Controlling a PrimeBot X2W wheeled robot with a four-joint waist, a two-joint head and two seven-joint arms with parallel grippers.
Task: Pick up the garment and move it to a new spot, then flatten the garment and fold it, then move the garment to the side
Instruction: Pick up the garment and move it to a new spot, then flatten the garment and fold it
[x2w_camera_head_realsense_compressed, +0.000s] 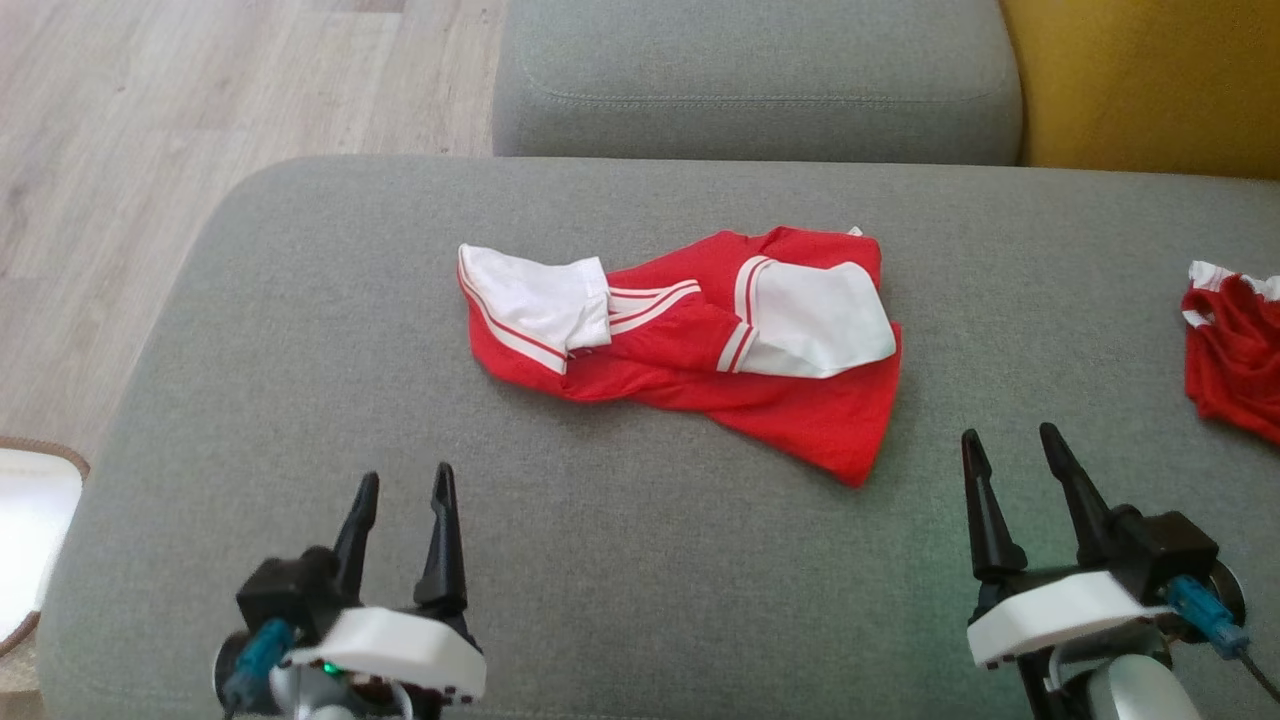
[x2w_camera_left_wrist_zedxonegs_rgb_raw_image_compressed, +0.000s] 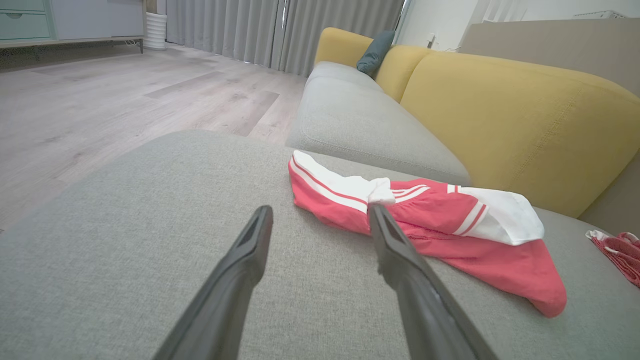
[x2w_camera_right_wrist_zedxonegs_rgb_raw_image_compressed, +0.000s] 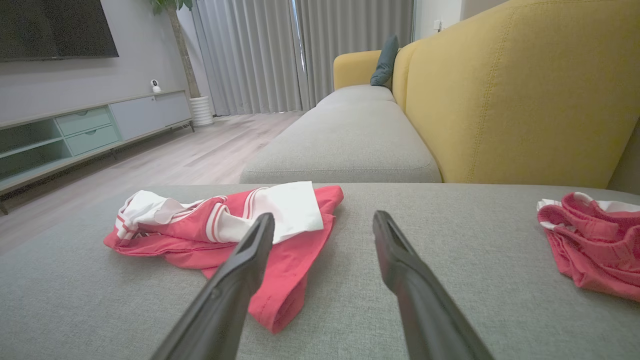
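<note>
Left pincer (x2w_camera_head_realsense_compressed: 406, 475): jaws spread wide and empty, at 7 o'clock in the head view, fingers pointing to 12 and clear of any cloth.
Right pincer (x2w_camera_head_realsense_compressed: 1008, 432): also spread wide and empty, at 5 o'clock, fingers leaning slightly toward 11.
Why so placed: the two flank the work with room between them, which looks like a ready stance for a two-handed pick.
Garment (x2w_camera_head_realsense_compressed: 680, 350): on the grey sofa cushion (x2w_camera_head_realsense_compressed: 600, 560) near the head view's centre, at 1 o'clock from the left pincer and 10 o'clock from the right. Its lowest red corner is near the right fingers but apart from them.
Garment's lie: bunched, with both white sleeves flopped over the red body and the print hidden, so it needs spreading before any fold.
Smaller red garment (x2w_camera_head_realsense_compressed: 1235, 350): at the 3 o'clock edge, well apart from the jersey and probably to be left alone.
Surroundings: a second grey cushion (x2w_camera_head_realsense_compressed: 750, 70) at 12, the yellow backrest (x2w_camera_head_realsense_compressed: 1150, 80) at 1 and the wood floor (x2w_camera_head_realsense_compressed: 150, 120) at 10.
Stage: the pick-up seems not yet begun.
Next move: probably a reach for the near red edge.
</note>
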